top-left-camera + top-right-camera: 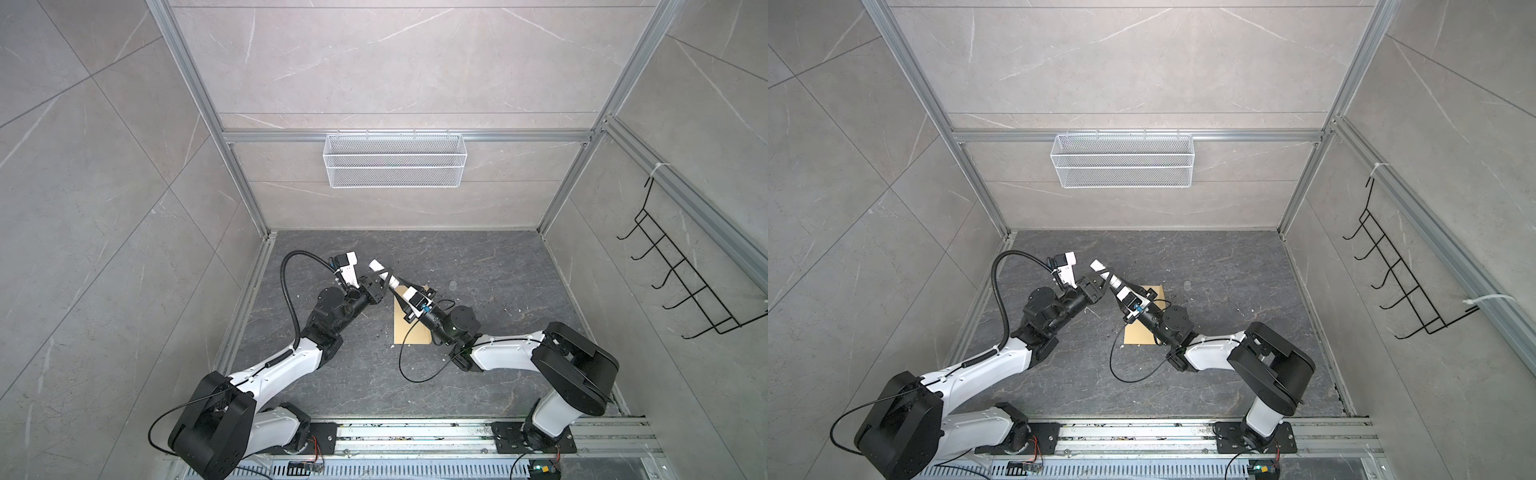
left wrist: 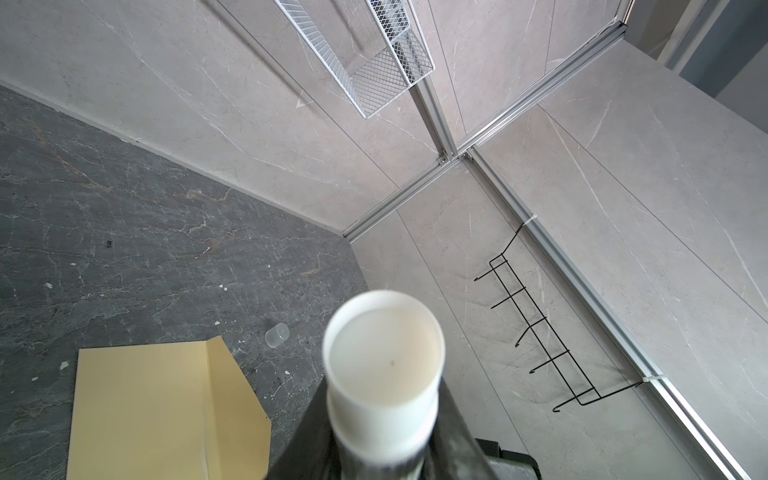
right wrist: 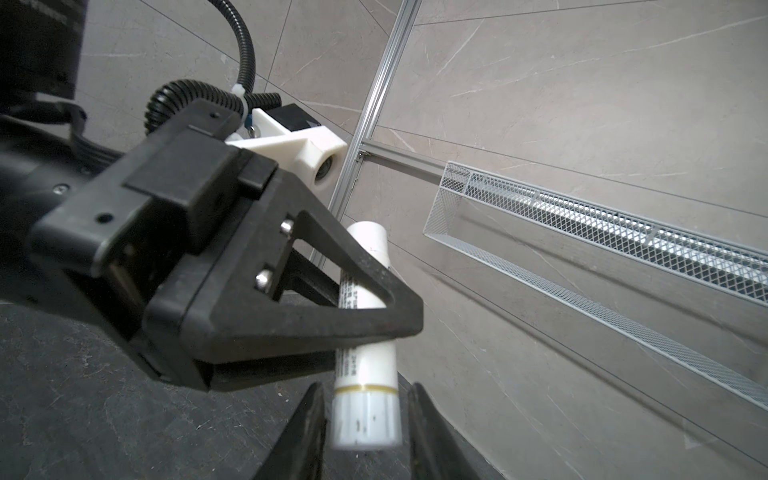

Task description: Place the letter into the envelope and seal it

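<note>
The right wrist view alone shows the grip plainly: the left gripper [image 3: 365,307] is clamped across the middle of a white glue stick [image 3: 365,374], its black triangular fingers [image 3: 374,316] pressed to the tube. The right gripper [image 3: 365,388] has its jaws on either side of the stick's ribbed lower end below a thin gold ring, close to it — whether they touch it I cannot tell. The left wrist view gives what that one lacks: the stick's round white end [image 2: 384,357] face on, and beyond it the envelope [image 2: 166,415], plain yellow-tan, lying flat on the dark marbled table [image 2: 104,208] with its flap [image 2: 237,395] folded open. Just beside the flap a small clear cap [image 2: 277,335] rests on the table. In both top views the two grippers meet over the envelope's far end [image 1: 409,328] [image 1: 1140,332], the right arm covering part of it.
</note>
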Robot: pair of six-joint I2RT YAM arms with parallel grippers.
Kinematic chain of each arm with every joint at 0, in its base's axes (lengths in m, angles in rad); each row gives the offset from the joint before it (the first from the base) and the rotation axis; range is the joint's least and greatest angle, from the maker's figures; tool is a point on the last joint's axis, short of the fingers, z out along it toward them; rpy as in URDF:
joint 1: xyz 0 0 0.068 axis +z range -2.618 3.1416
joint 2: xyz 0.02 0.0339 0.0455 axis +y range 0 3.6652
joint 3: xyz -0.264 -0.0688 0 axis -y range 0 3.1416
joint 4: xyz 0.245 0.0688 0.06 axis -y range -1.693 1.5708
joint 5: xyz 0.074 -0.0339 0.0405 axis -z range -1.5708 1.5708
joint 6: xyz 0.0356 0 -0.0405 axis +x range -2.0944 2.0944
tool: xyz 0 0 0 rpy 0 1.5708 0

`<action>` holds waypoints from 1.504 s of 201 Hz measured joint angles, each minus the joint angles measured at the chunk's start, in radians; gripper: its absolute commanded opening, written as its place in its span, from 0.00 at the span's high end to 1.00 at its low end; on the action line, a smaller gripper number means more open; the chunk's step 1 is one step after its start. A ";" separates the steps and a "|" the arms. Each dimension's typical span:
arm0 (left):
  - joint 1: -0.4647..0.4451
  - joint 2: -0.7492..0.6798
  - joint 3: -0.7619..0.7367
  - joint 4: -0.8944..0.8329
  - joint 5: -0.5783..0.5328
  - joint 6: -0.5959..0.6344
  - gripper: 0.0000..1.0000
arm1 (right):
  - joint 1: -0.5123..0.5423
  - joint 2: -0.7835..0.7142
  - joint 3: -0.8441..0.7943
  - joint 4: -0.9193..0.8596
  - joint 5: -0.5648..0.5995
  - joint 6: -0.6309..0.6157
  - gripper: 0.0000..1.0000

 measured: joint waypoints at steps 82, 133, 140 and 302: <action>0.000 -0.007 0.000 -0.002 0.010 0.000 1.00 | 0.000 0.012 0.004 -0.004 0.002 0.001 0.72; 0.000 -0.007 0.000 -0.005 0.014 0.001 1.00 | -0.001 0.012 0.004 -0.010 0.001 0.000 0.86; 0.000 -0.007 0.000 -0.007 0.015 0.001 1.00 | -0.001 0.012 0.005 -0.012 0.001 0.000 0.88; 0.003 -0.029 0.025 0.119 0.166 0.177 1.00 | -0.256 -0.040 0.131 -0.089 -0.727 0.992 0.98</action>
